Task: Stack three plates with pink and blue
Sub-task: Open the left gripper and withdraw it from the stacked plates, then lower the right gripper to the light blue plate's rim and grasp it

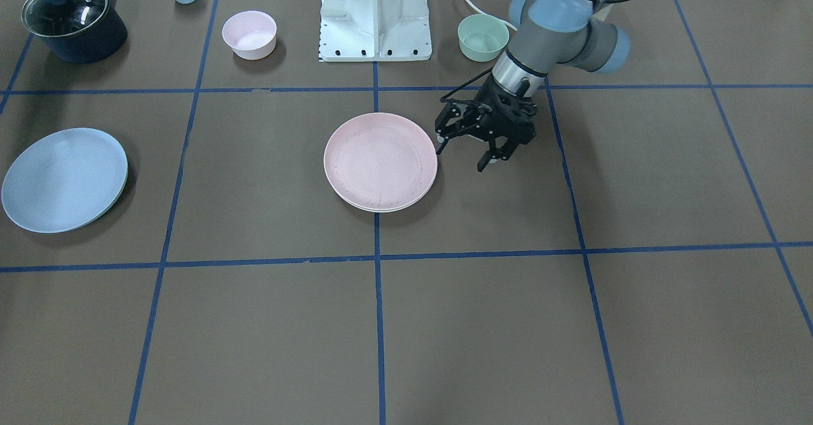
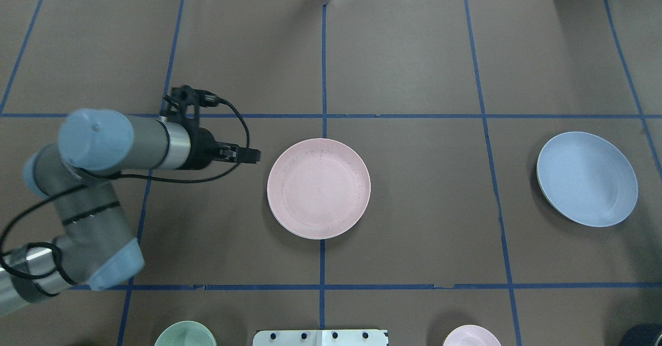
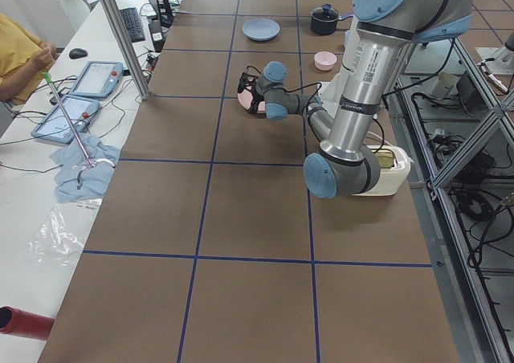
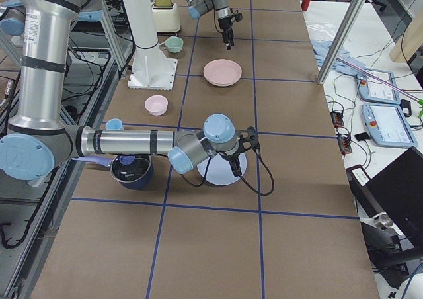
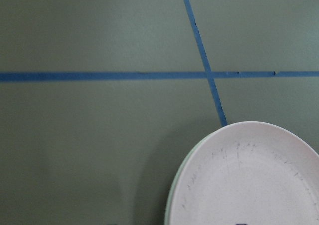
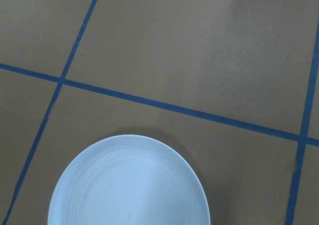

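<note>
Light blue round shallow plastic plate, the one piece not yet on the pile, lies flat and alone on the brown paper-covered table, far out on the robot's right side. It is well apart from the pale pink round shallow plate at the table's centre. The pink plate sits on a cream-white plate of the same size, of which only a thin rim shows beneath it, so two of the three appear already stacked. The left gripper hangs just beside the pink plate's edge on the robot's left, its fingers spread apart and holding nothing. The right gripper shows only in the side view, over the blue plate; its fingers are spread apart. Its wrist camera looks down on the blue plate's rim. The coming move likely turns on this: the blue plate lies to the robot's right of the stack, so the right arm is clearly the nearer one. It would have to carry the plate across towards the centre. Being round, the plate favours no grasp direction, and any reachable stretch of rim should serve.
</note>
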Controlling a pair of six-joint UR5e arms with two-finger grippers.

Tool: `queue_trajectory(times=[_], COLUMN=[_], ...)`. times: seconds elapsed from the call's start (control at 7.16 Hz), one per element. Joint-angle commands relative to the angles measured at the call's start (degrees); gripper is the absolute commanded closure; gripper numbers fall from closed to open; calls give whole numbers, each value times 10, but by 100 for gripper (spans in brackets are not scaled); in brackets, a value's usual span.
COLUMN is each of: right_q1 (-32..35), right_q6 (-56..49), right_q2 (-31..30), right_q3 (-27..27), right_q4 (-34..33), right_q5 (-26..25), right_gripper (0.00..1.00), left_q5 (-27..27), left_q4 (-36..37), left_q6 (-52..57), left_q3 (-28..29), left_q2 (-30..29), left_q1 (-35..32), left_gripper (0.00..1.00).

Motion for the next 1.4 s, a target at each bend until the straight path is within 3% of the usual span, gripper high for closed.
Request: queue_trajectory(times=[0.0,0.14,0.28,0.42,0.7,0.84,0.98,1.12,1.26], right_q1=[-97,-166,-203,-211,-213,-213,-213,-214,-216], right_q6=[110,203,247,252,252,252,252,252,252], right_q2=[-2,-25,-49,-63,-63,-64,-64,-64,-64], right_q3=[-1,-6,-34,-79,-111,-120,-124,-131,-131], right_q4=[39,102,189,278,314,314,315,315,317], right_q5=[-137,-208,-233,-234,-235,-234,-234,-234,-234], right_gripper=[0,0,0,0,1,9,23,45,58], left_q5=[-108,-130,-143,-142,-142,-142,-142,-142,-142], left_q4=[39,33,33,33,33,33,33,33,33], left_q6=[220,315,359,372,372,370,369,367,366], left_q3=[-79,-79,-78,-76,-76,-77,-76,-77,-77], left_q2=[123,166,187,192,193,193,193,193,193], left_q1=[-129,-184,-218,-227,-227,-228,-227,-228,-228], left_gripper=[0,0,0,0,0,0,0,0,0])
